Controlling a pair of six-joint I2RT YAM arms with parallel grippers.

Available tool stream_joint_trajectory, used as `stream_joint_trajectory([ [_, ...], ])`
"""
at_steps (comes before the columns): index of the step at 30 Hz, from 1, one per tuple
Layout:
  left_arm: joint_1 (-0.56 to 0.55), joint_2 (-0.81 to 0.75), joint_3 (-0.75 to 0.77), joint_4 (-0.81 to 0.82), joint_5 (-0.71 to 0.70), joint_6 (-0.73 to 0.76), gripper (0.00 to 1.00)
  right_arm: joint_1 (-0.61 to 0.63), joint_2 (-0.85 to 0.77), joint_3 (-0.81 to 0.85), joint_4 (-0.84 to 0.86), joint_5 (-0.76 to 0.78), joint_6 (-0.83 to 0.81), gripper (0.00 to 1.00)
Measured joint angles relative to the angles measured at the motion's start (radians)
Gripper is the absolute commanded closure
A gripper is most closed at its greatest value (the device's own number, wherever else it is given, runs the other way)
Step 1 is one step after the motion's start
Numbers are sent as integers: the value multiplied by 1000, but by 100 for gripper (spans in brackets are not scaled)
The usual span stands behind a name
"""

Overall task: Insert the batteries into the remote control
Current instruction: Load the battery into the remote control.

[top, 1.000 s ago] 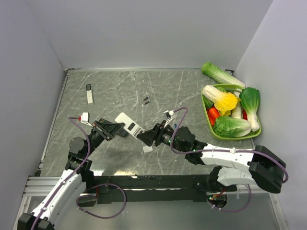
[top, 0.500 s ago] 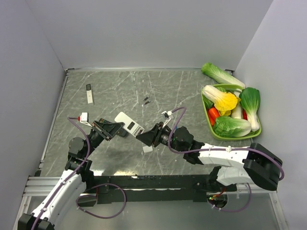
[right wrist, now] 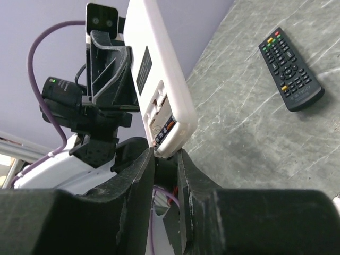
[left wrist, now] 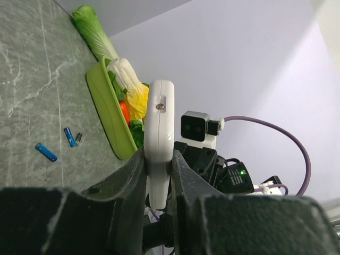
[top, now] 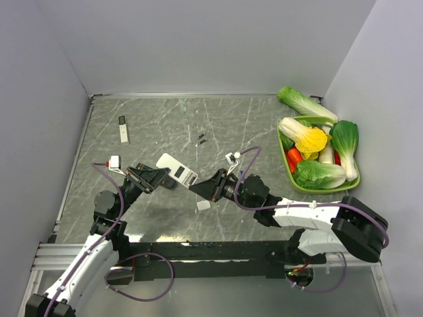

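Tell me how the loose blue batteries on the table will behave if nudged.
The blue batteries are thin round cylinders lying on their sides, so they would probably roll if pushed sideways. The table looks smooth and hard, so they may skid instead of stopping. Being so small, they are likely light and awkward to pinch.

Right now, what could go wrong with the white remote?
The left gripper holds the white remote up in the air, so it could slip and fall. The right gripper sits at the open battery bay and could push the remote crooked. The blue batteries lie loose and might roll.
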State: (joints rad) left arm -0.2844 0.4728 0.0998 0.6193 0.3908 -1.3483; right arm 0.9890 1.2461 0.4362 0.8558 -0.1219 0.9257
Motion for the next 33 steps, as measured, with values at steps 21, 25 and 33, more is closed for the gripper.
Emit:
stream_joint_trajectory([
  [21, -5, -48, -14, -48, 8, 13, 99, -26, 0, 2, -10, 19, -1, 50],
  [25, -5, -55, -14, -61, 8, 21, 99, -27, 2, 3, -10, 13, -3, 52],
  [33, -5, -56, -14, -68, 8, 26, 99, -27, 23, 5, -3, -24, -3, 59],
])
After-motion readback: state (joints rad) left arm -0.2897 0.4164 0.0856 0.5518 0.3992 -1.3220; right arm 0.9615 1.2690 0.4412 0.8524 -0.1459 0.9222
